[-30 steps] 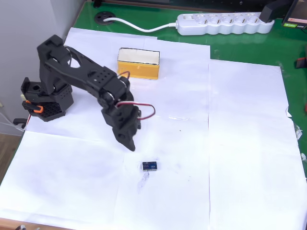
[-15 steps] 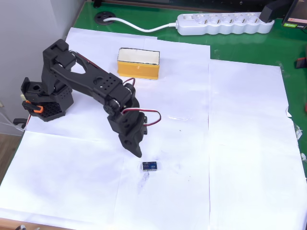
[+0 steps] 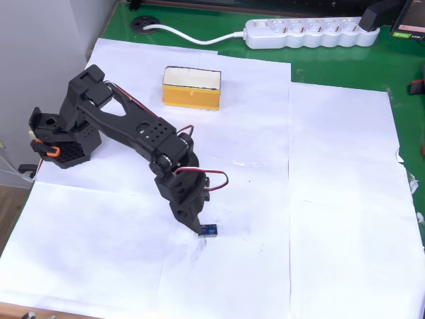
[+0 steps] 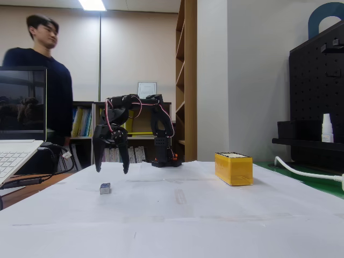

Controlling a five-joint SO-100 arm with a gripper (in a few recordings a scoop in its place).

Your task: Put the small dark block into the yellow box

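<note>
The small dark block [image 3: 208, 230] [image 4: 105, 188] lies on the white paper near the table's front. My black gripper [image 3: 198, 226] [image 4: 112, 169] hangs open just above it, fingertips pointing down and spread wider than the block. In the overhead view its tip overlaps the block's left edge. In the fixed view there is a gap between the fingertips and the block. Nothing is between the fingers. The yellow box [image 3: 191, 88] [image 4: 233, 168] stands at the back of the paper, far from the block, its pale inside facing up.
The arm's base [image 3: 63, 139] sits at the paper's left edge. A white power strip [image 3: 309, 32] with its cable lies on the green mat at the back. A grey smudge [image 3: 198, 249] marks the paper below the block. A laptop [image 4: 16, 134] and a standing person [image 4: 37, 80] are beside the table.
The arm has stretched forward and the gripper has travelled down and right in the overhead view, from well short of the block to right over it. The block and box have not moved.
</note>
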